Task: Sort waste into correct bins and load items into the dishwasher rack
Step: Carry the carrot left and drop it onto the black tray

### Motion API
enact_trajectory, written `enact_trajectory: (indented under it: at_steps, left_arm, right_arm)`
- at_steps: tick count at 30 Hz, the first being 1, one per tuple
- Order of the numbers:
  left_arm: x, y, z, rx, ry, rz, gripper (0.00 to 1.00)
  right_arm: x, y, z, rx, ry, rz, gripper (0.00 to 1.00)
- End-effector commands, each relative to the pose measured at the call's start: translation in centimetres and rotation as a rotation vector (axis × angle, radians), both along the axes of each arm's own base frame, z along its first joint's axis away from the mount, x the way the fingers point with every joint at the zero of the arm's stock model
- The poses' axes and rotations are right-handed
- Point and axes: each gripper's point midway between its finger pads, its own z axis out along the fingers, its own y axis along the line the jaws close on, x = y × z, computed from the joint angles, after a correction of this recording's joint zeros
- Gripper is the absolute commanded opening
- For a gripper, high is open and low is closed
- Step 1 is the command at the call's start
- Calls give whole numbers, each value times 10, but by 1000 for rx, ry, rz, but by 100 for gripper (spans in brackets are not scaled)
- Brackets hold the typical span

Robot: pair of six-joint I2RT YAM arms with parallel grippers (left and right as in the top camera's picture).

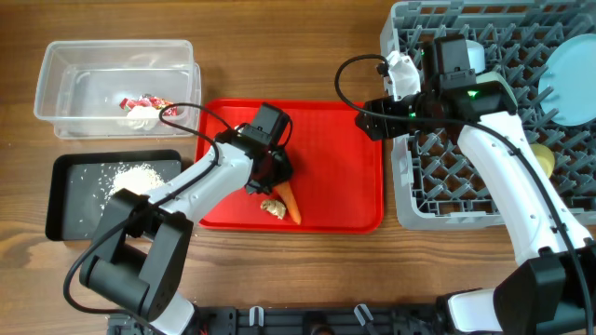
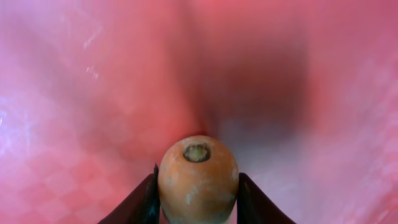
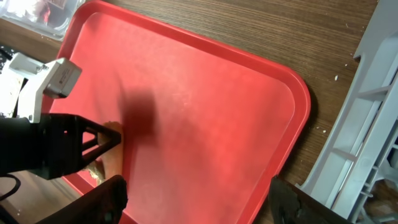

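My left gripper (image 1: pixel 277 173) is shut on the orange carrot (image 2: pixel 198 180), whose tip (image 1: pixel 291 206) lies on the red tray (image 1: pixel 335 158) next to a small brown food scrap (image 1: pixel 273 207). My right gripper (image 3: pixel 199 202) is open and empty above the tray's right edge, beside the grey dishwasher rack (image 1: pixel 447 186). The rack holds a light blue plate (image 1: pixel 573 84) and a yellow cup (image 1: pixel 543 160). The clear tub (image 1: pixel 65 84) holds the red wrapper (image 1: pixel 149 101) and white napkin (image 1: pixel 142 115). The black tray (image 1: pixel 74 209) holds rice grains (image 1: pixel 135 177).
The left arm (image 3: pixel 56 149) shows in the right wrist view over the red tray (image 3: pixel 205 106). Bare wooden table (image 1: pixel 279 56) lies behind the tray, and the rack's wall (image 3: pixel 367 124) stands at the right.
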Motion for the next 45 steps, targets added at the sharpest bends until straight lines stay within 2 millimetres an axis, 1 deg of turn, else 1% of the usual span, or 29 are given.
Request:
enact_trajectory:
  at_steps: [1,4,6,9,11,14,16,17,18,19,20,22,25,28,31,34,35,36,37,40,42,45]
  left_arm:
    - [12,2,0,18,-48,4,33]
    - [26,3,10,11,-100,-38,27]
    - [36,8,23,5,-137,-43,25]
    - [52,19,50,-11,-204,-23,24]
    - [59,31,70,-23,-246,13,25]
    - [60,58,98,-30,-289,79,25]
    - [55,78,114,-21,-303,124,25]
    - [52,86,119,-11,-309,133,26]
    - [48,99,127,13,-321,143,26]
    - [45,108,131,30,-326,152,26]
    - [39,125,137,67,-328,192,27]
    - [29,153,145,130,-331,259,27]
    - [18,194,154,227,-334,367,26]
    - [12,230,155,281,-323,459,26]
    - [9,262,151,314,-303,524,26]
    - [3,294,145,344,-274,614,25]
    - [-1,312,140,366,-254,668,25]
    - [-3,320,137,375,-242,690,26]
    - [-7,332,133,389,-223,725,26]
    - [-15,358,118,405,-171,796,26]
    - [-19,370,108,408,-139,829,25]
    - [-24,385,85,408,-72,866,25]
  right_arm:
    - [-1,-2,1,-4,0,-17,75]
    - [-2,-3,1,-6,4,-17,75]
    - [-3,-3,1,-7,6,-16,75]
    - [-2,-4,0,-14,5,-20,75]
    - [-2,-5,0,-17,5,-22,75]
    - [-2,-6,-1,-25,6,-26,75]
    - [-2,-7,-1,-33,5,-31,75]
    - [-2,-7,-1,-33,5,-30,75]
    - [-2,-7,-1,-33,5,-31,75]
    - [-2,-7,-1,-33,4,-30,75]
    - [-2,-7,-1,-33,5,-31,75]
    - [-2,-7,-1,-33,5,-31,75]
    - [-2,-7,-1,-33,5,-31,75]
    - [-2,-7,-1,-33,5,-31,75]
    - [-2,-8,-2,-33,8,-31,75]
    - [-3,-8,-2,-34,9,-31,75]
    - [-3,-8,-2,-34,9,-31,75]
    - [-3,-8,-2,-34,9,-31,75]
    - [-3,-8,-2,-34,9,-31,75]
    - [-3,-8,-2,-34,10,-31,75]
    - [-3,-8,-2,-33,10,-31,75]
    - [-3,-8,-2,-34,11,-31,75]
